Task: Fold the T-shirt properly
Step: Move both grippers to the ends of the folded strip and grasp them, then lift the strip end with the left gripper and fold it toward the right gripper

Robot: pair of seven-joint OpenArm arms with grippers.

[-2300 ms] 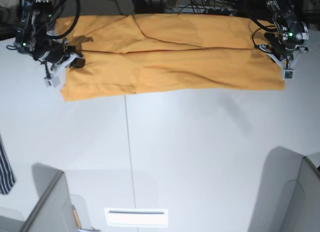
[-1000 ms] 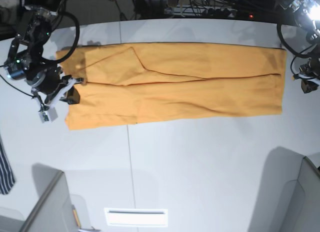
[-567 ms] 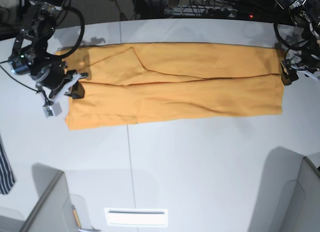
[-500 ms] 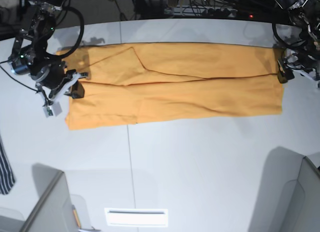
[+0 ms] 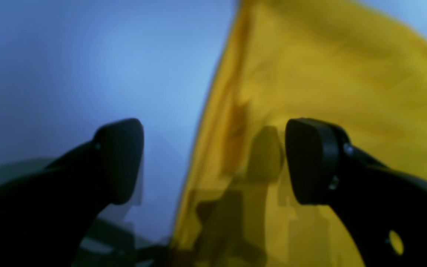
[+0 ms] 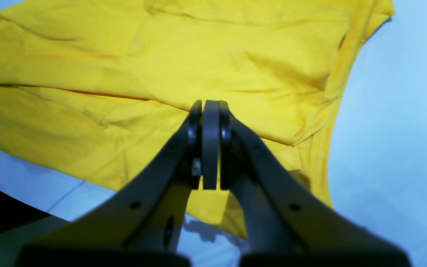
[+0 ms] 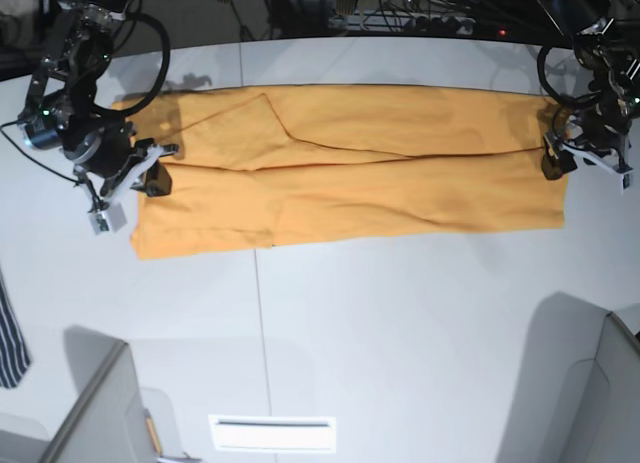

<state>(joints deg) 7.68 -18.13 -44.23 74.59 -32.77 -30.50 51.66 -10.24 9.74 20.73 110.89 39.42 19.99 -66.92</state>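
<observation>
T-shirt [image 7: 350, 163] lies flat on tabletop [image 7: 400, 323] as a long band running tool to tool: left tool [image 5: 213, 159] spread wide, straddling its end edge; right tool [image 6: 210, 144] clenched empty well above the opposite end

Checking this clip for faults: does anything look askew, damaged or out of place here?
Nothing damaged. The T-shirt lies folded into a long band, with a slanting crease and an uneven near-left corner. A striped garment hangs at the table edge, apart from the shirt.
</observation>
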